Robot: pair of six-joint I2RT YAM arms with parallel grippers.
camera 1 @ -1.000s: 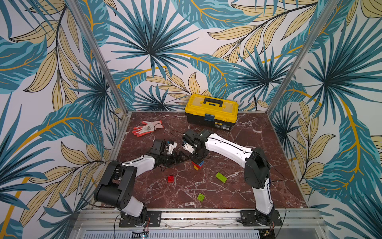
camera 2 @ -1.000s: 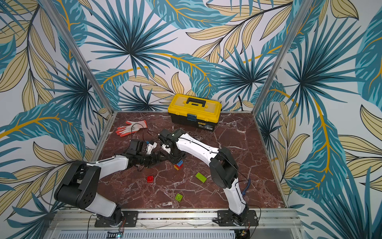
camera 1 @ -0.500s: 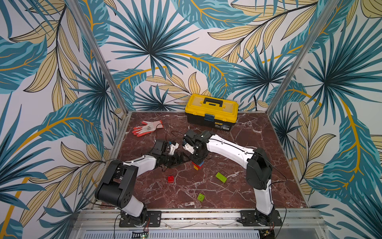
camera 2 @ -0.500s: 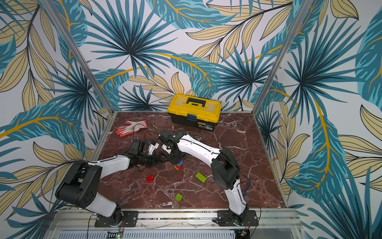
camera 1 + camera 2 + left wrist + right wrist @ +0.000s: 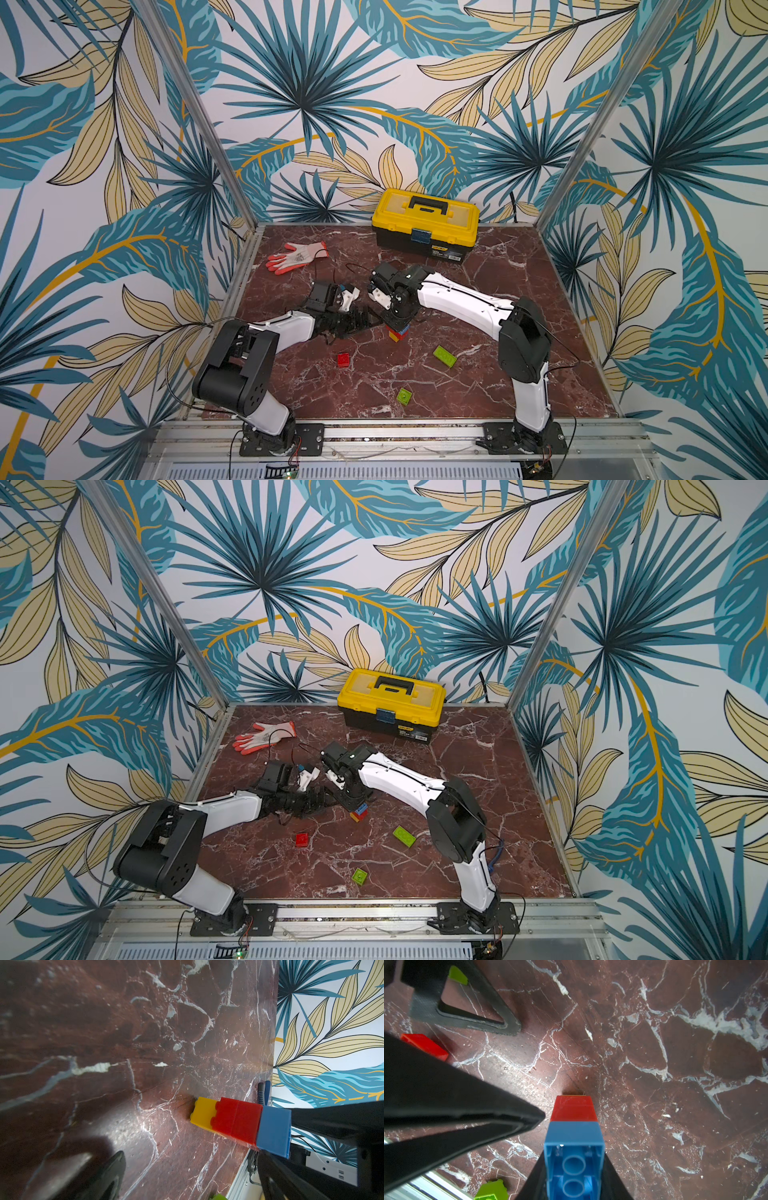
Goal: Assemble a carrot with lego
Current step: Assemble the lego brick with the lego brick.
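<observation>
Clenched in right claw [image 5: 396,323]: carrot [image 5: 398,333], upright, yellow tip down. Just beside, released left claw [image 5: 372,323] (nearer red brick [image 5: 343,359]).

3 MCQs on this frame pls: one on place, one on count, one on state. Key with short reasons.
1. Where is the yellow toolbox?
A) at the back edge of the table
B) by the front rail
C) between the two arms

2. How many loose green bricks lie on the table?
A) one
B) two
C) four

3. What is the right gripper doing?
A) open above the glove
B) shut on the brick stack
C) resting empty on the toolbox

Key:
1 A: it stands against the back wall in both top views.
2 B: there is an oblong green brick and a square green brick.
3 B: its fingers clamp the stack's blue end, and the yellow end is on the table.
</observation>
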